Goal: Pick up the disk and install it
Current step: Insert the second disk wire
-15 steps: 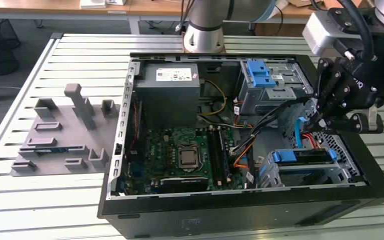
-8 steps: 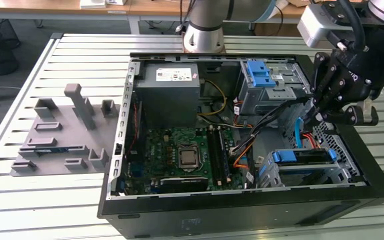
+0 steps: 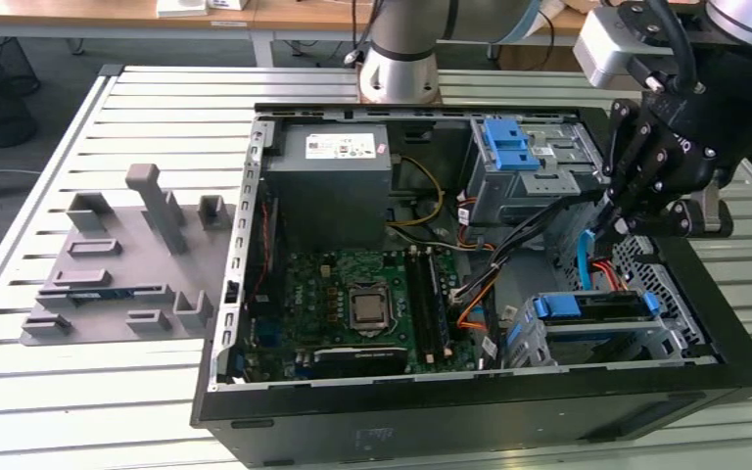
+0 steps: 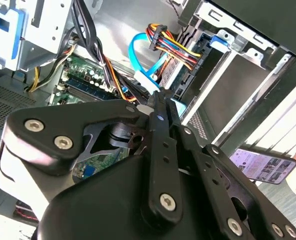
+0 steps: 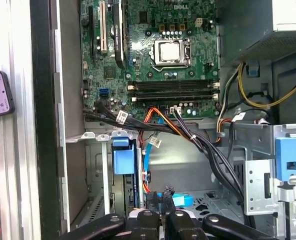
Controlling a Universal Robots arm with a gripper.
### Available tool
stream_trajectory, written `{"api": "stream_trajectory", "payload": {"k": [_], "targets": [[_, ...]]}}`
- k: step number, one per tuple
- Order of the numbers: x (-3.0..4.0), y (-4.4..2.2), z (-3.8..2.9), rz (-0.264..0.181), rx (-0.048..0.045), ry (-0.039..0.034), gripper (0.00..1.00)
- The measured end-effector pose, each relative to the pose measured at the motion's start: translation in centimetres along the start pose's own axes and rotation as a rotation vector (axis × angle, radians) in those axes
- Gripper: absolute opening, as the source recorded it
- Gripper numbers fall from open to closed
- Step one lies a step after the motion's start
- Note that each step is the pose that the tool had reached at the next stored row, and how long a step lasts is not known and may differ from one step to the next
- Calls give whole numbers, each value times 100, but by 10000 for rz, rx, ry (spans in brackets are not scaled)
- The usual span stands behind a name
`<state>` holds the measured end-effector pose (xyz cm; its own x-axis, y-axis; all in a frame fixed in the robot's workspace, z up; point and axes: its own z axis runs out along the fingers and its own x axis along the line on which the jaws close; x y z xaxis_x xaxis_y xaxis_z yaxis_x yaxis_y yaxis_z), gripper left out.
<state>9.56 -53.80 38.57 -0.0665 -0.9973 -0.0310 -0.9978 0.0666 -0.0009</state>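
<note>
Disk [image 3: 594, 306]: one, in its blue carrier, sitting in the drive bay at the case's near corner on the exterior view's right; long axis across that view
Table [image 3: 89, 411]: one; slatted; carries the case
Computer case [image 3: 481, 403]: one; side open
Power supply [image 3: 330, 166]: one, at the far wall, well apart from the disk
Gripper [image 3: 607, 227]: one; fingers drawn together, nothing visibly held; inside the case just above the disk, which lies toward the near wall

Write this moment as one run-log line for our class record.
arm: over open computer case | pincer: shut, near drive bay | disk: in lower bay, blue carrier visible
</note>
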Motion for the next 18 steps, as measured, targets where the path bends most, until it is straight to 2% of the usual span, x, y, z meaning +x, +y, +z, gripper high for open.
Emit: {"api": "stream_trajectory", "payload": {"k": [4, 5, 6, 10, 14, 16, 17, 18], "targets": [[-6, 7, 25, -3, 97, 123, 19], [-6, 9, 32, -3, 116, 142, 19], [-7, 11, 41, -4, 132, 157, 25], [-19, 13, 89, -5, 163, 187, 25], [-18, 13, 129, -8, 249, 297, 25], [-17, 14, 147, -10, 291, 371, 24], [-17, 13, 155, -11, 308, 400, 17], [-15, 13, 163, -11, 318, 418, 16]]}}
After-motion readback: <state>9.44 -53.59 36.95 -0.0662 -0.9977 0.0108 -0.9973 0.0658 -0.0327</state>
